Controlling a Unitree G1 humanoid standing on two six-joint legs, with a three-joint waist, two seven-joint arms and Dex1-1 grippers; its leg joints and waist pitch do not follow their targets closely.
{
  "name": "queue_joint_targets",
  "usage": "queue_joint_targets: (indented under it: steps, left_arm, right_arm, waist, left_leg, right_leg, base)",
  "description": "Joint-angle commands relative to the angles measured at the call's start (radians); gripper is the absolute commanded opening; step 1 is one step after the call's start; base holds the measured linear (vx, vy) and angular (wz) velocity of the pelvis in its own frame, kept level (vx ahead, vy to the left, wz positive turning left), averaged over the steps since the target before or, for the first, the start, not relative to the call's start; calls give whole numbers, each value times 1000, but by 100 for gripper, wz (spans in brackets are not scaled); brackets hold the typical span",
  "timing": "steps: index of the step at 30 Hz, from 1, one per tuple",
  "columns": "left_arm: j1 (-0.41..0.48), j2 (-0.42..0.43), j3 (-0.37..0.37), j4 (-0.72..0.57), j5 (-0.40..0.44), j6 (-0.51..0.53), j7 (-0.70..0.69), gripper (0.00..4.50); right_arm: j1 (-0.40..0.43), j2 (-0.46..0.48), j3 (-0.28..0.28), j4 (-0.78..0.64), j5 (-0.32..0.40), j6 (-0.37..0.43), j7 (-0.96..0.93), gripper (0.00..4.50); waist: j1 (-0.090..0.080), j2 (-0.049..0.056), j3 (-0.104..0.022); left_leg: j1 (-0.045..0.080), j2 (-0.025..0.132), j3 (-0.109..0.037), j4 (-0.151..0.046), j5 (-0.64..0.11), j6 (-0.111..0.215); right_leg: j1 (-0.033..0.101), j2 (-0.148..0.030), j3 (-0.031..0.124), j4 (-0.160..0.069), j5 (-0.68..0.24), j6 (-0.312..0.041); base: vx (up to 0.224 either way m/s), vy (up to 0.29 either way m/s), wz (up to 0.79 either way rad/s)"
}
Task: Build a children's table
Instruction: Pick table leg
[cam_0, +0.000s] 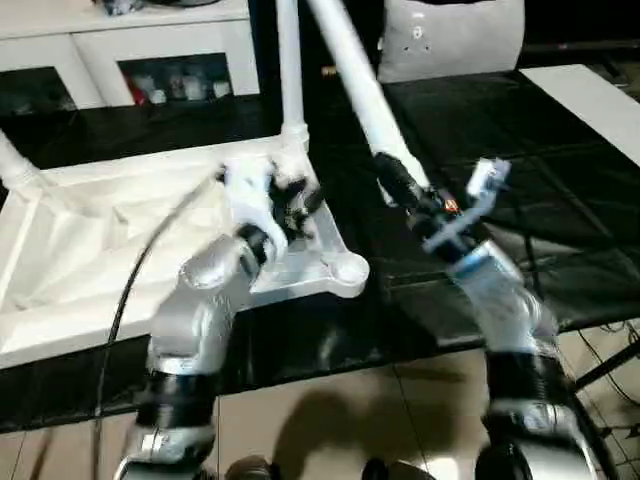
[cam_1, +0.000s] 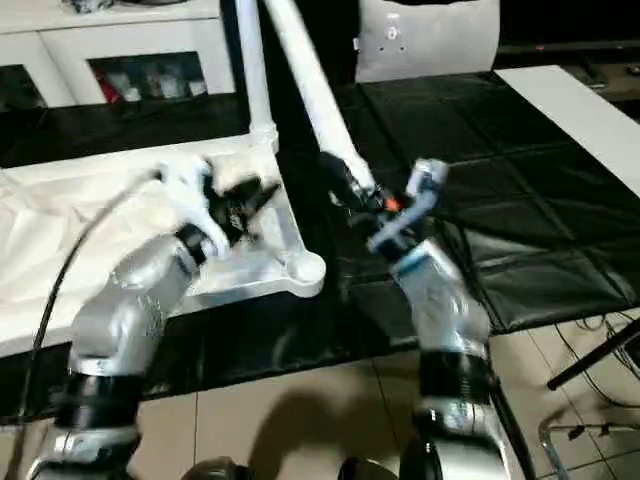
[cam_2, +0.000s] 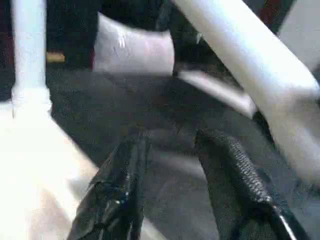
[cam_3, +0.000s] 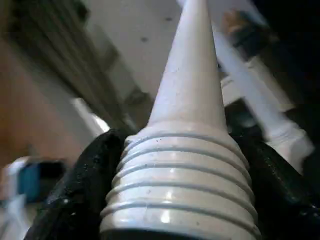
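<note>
The table top (cam_0: 80, 250) lay underside up on the black-covered work surface, one leg (cam_0: 290, 70) upright in a far socket. The right gripper (cam_0: 405, 195) clasped a tilted leg (cam_0: 350, 70) near its threaded end. The left gripper (cam_0: 295, 200) hovered part-open, empty, over the top's edge.

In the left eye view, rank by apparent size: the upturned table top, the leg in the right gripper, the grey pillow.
1. Table top, clearly largest.
2. Leg held by the right gripper and grey pillow: similar, and the pillow lies farther back, so unranked.
</note>
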Motion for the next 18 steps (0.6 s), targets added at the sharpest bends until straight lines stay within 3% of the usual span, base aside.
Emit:
queue_joint_targets:
  steps: [1,2,3,4,5,6,9,10,11,12,14,17,18]
  left_arm:
    - [-1,-7,23,-6,-36,21,16,222]
    - [-21,-64,76,-17,-147,60,26,233]
    - [-23,-70,81,-18,-158,64,27,233]
    - [-32,-91,100,-21,-197,76,34,263]
    - [-48,-127,130,-18,-273,82,49,263]
    - [-48,-127,130,-18,-273,82,49,264]
    - [-57,-146,144,-23,-330,84,55,297]
    - [-64,-155,154,-27,-348,91,61,306]
    - [-86,-187,205,-26,-446,99,88,310]
    - [-91,-195,218,-27,-473,100,94,327]
    - [-107,-234,282,-31,-612,110,131,347]
    - [-115,-244,312,-24,-664,133,153,356]
    - [-115,-245,316,-22,-674,136,156,378]
  right_arm:
    - [-6,4,26,-52,37,23,28,296]
    - [30,-3,54,-115,66,63,53,295]
    - [34,-4,57,-122,69,68,55,295]
    - [47,-8,69,-144,78,83,63,295]
    - [67,-15,89,-168,75,90,70,295]
    - [67,-15,89,-168,75,90,70,295]
    - [76,-23,99,-180,75,95,75,295]
    - [79,-28,101,-190,81,105,77,295]
    - [83,-36,107,-195,82,115,84,295]
    - [84,-38,108,-196,82,117,85,295]
    - [92,-43,110,-204,80,120,82,295]
    - [93,-48,114,-212,90,127,75,295]
    - [93,-49,116,-213,91,127,75,295]
  waist:
    - [8,-21,-85]
    - [7,-21,-88]
    - [8,-19,-86]
    - [10,-20,-88]
    - [11,-21,-90]
    - [13,-26,-94]
    - [20,-25,-92]
    - [20,-28,-86]
    - [22,-27,-85]
    - [22,-28,-87]
    - [24,-30,-88]
    - [21,-29,-85]
    - [21,-30,-86]
  left_leg:
    - [-7,46,-16,-69,-28,120]
    - [-6,46,-15,-67,-13,121]
    - [-6,46,-13,-67,-6,122]
    - [-10,49,-16,-67,6,130]
    - [-8,51,-16,-65,15,133]
    - [-7,52,-16,-64,21,133]
    - [-8,51,-16,-66,19,132]
    - [-9,50,-15,-69,8,125]
    - [-8,48,-15,-69,-1,118]
    - [-8,48,-13,-67,-5,111]
    - [-9,48,-15,-69,-22,97]
    - [-8,47,-16,-72,-30,91]
    - [-9,46,-17,-70,-25,90]
  right_leg:
    - [76,-87,63,-94,-407,0]
    - [77,-88,64,-92,-393,-2]
    - [76,-88,65,-92,-383,-10]
    - [76,-87,64,-91,-362,-17]
    - [74,-86,65,-89,-347,-23]
    - [77,-89,66,-87,-339,-27]
    - [76,-89,65,-90,-349,-16]
    - [75,-88,65,-94,-365,-7]
    - [76,-88,65,-97,-384,6]
    - [78,-89,64,-95,-388,3]
    - [79,-90,62,-97,-403,12]
    - [77,-85,61,-102,-411,35]
    - [78,-85,61,-102,-407,40]
  base:
    - [0,0,0]
    - [0,0,0]
    - [0,0,0]
    - [0,0,0]
    - [0,0,0]
    - [0,0,0]
    - [0,0,0]
    - [0,0,0]
    - [0,0,0]
    - [0,0,0]
    - [0,0,0]
    - [0,0,0]
    - [0,0,0]
